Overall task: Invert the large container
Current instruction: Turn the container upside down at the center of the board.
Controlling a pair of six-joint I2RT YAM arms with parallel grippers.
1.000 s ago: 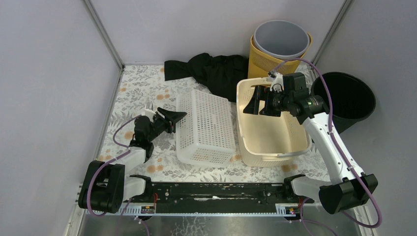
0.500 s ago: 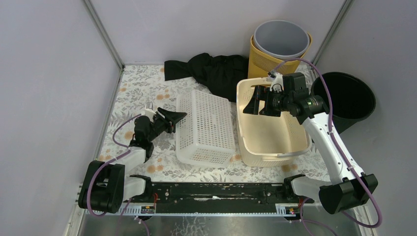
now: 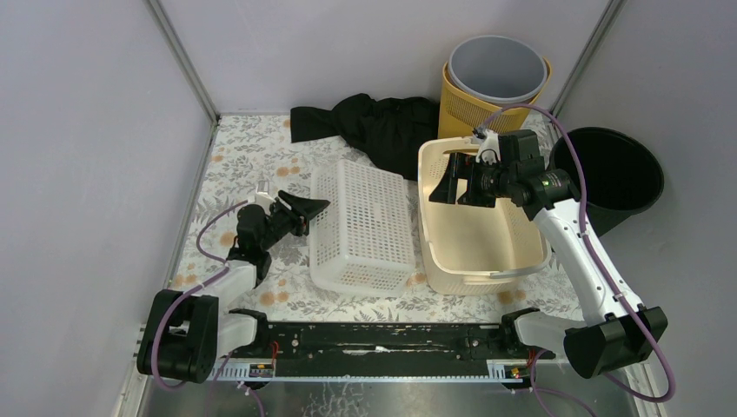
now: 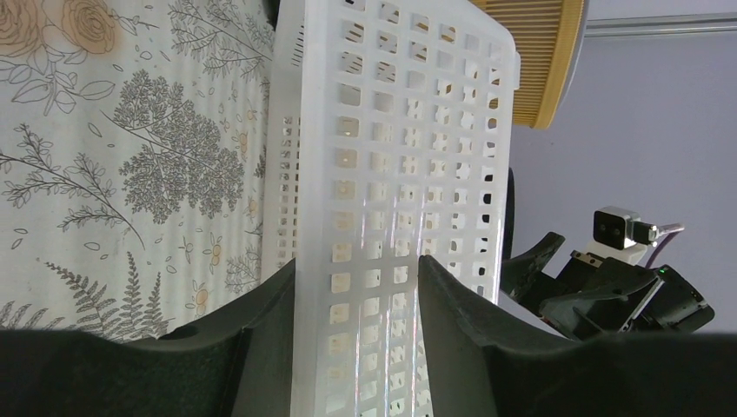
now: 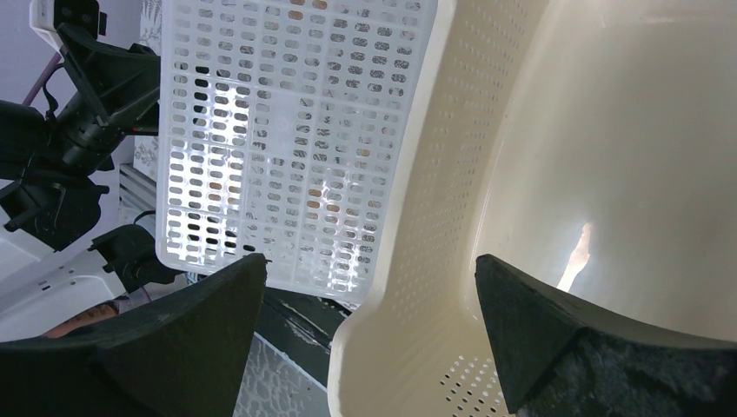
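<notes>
Over the inside of the large cream plastic tub (image 3: 487, 236), upright at centre-right, the right gripper (image 3: 458, 184) gapes released, the flip not begun; left gripper (image 3: 311, 207) at the white perforated basket (image 3: 365, 226), grip unclear

- A floral-patterned table (image 3: 252, 161) is shown.
- A white lattice basket (image 3: 363, 226) is laid on it bottom-up, just beside a cream tub (image 3: 452, 261).
- A black cloth (image 3: 382, 126) is spread behind them.

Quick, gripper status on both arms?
Left gripper: fingers flank the white basket; whether it grips cannot be told.
Right gripper: open, over the inside of the cream tub.
</notes>
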